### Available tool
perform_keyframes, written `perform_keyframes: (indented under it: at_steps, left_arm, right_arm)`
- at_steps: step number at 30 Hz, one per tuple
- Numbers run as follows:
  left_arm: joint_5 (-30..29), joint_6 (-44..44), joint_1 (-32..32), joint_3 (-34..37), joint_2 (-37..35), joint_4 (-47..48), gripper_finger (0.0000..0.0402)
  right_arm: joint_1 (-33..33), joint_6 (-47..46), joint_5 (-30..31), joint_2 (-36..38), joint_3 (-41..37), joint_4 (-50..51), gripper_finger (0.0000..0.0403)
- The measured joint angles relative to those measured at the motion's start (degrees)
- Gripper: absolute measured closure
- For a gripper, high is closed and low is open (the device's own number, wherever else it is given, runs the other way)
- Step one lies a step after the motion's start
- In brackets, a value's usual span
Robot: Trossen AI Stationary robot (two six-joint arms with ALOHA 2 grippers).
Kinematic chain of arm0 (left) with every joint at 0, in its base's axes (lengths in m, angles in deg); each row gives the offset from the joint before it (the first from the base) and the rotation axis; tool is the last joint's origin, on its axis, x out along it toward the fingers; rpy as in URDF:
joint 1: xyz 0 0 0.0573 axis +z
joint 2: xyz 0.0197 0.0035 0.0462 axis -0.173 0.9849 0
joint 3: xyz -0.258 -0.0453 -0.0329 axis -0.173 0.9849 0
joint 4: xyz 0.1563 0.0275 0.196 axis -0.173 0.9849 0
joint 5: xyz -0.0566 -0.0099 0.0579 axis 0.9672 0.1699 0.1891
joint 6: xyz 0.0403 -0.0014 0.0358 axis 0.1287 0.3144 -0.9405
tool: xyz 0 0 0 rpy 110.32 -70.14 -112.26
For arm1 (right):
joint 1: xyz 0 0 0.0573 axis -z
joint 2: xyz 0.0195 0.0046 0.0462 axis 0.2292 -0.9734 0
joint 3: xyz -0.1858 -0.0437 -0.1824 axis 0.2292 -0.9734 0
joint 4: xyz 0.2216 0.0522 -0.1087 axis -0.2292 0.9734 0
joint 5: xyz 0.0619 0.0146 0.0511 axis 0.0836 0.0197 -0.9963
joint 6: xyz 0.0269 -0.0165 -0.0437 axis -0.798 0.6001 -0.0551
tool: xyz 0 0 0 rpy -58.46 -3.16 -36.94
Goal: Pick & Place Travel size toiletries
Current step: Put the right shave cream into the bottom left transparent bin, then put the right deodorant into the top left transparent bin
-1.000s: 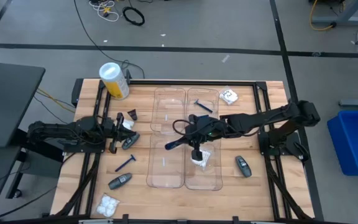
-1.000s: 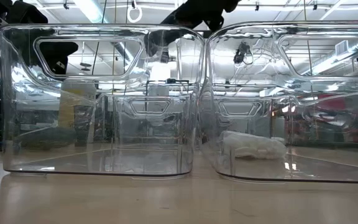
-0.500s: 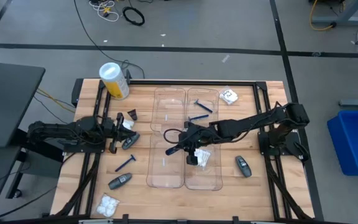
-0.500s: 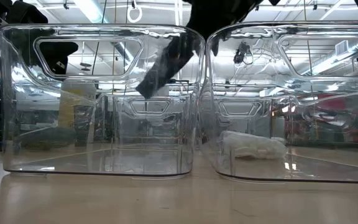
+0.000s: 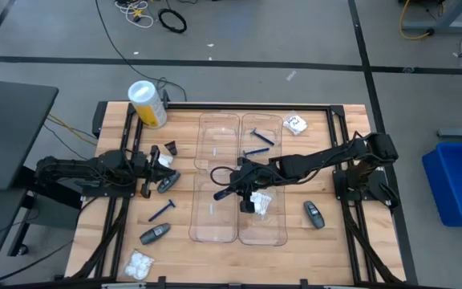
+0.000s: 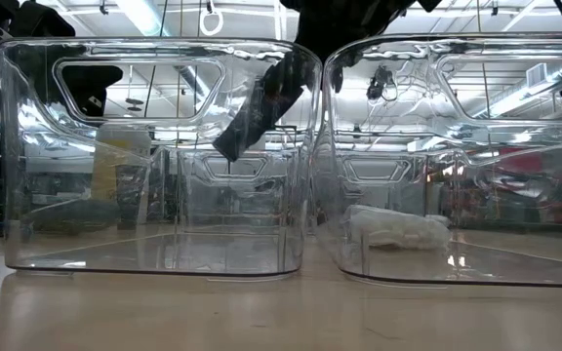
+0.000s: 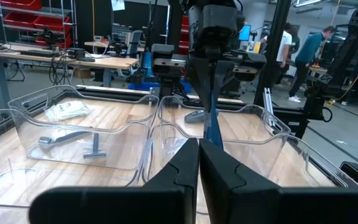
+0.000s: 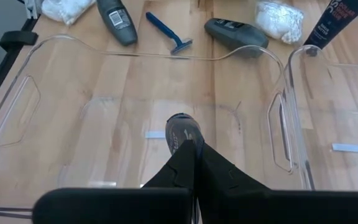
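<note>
My right gripper is shut on a dark grey oval tube over the near left clear tray compartment. In the low view the tube hangs slanted inside the tray walls. A white packet lies in the near right compartment, and two blue razors lie in the far right one. My left gripper is shut and waits at the table's left beside another grey tube, a white packet and a dark cone. My right gripper pinches the tube's upper end between its two fingers, coming from the table's right and slanting down, roughly along the tube. The tube's free end sticks out past the fingertips. The tube is tilted, its low end clear of the tray floor.
On the near left of the table lie a blue razor, a grey tube and a white packet. A grey tube and a white packet lie to the right of the trays. A yellow-and-white cylinder lies at the far left.
My right gripper has lowered the grey tube, so the tube now hangs inside the near left compartment. Most of this move came in the first half second. It stays shut on the tube.
</note>
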Motion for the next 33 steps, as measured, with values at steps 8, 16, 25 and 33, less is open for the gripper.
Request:
perform_keyframes:
  at_steps: [8,16,25,33]
  left_arm:
    - [0.0,0.0,0.0,0.0,0.0,0.0,0.0379]
    - [0.0,0.0,0.0,0.0,0.0,0.0,0.0379]
    - [0.0,0.0,0.0,0.0,0.0,0.0,0.0379]
    - [0.0,0.0,0.0,0.0,0.0,0.0,0.0379]
  right_arm:
    - [0.0,-0.5,-1.6,0.0,0.0,0.0,0.0358]
    - [0.0,-0.7,-1.6,0.0,0.0,0.0,0.0323]
    - [0.0,-0.7,-1.6,0.0,0.0,1.0,0.0305]
    - [0.0,0.0,-1.5,2.4,0.0,2.9,0.0312]
